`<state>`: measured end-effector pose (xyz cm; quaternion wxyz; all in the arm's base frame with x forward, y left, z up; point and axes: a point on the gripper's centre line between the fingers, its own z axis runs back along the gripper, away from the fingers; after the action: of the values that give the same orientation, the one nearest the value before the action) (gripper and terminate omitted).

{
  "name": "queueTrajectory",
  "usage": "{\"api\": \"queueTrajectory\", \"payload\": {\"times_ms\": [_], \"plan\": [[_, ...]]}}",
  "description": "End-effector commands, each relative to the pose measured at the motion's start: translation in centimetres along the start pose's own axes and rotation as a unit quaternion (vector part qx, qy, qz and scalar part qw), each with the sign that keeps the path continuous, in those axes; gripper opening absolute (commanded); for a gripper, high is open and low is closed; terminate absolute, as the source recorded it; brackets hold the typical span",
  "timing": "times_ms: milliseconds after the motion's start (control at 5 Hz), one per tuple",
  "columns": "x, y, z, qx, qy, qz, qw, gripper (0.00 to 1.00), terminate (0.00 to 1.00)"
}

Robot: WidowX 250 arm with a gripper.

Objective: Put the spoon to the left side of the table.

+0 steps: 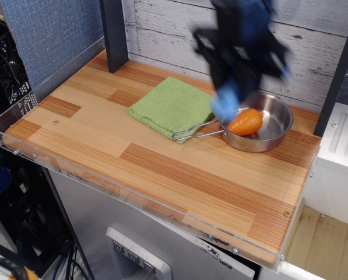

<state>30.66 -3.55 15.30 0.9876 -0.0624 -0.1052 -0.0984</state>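
Note:
My gripper (pixel 231 81) is blurred by motion, high above the table's back middle, over the edge of the green cloth and the pan. It is shut on the spoon (pixel 225 105), whose light-blue handle hangs down below the fingers; the grey bowl is hidden between them. The spoon is held well off the wooden table (pixel 133 169). The table's left side shows bare striped planks behind the clear acrylic rim.
A folded green cloth (pixel 172 107) lies at the back middle. A steel pan (pixel 270 128) with a wire handle holds an orange carrot (pixel 245 122) at the back right. A dark post (pixel 113 32) stands at the back left.

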Motion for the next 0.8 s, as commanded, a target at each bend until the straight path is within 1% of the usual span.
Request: {"api": "queueTrajectory", "payload": {"times_ms": [0, 200, 400, 600], "plan": [[1.9, 9.8, 1.9, 0.055, 0.03, 0.051, 0.9967, 0.0, 0.0], [0.4, 14.7, 1.4, 0.08, 0.06, 0.061, 0.9931, 0.0, 0.0], [-2.5, 19.3, 0.6, 0.104, 0.09, 0.07, 0.988, 0.0, 0.0], [-5.8, 24.0, -0.5, 0.086, 0.092, 0.084, 0.9885, 0.0, 0.0]]}}
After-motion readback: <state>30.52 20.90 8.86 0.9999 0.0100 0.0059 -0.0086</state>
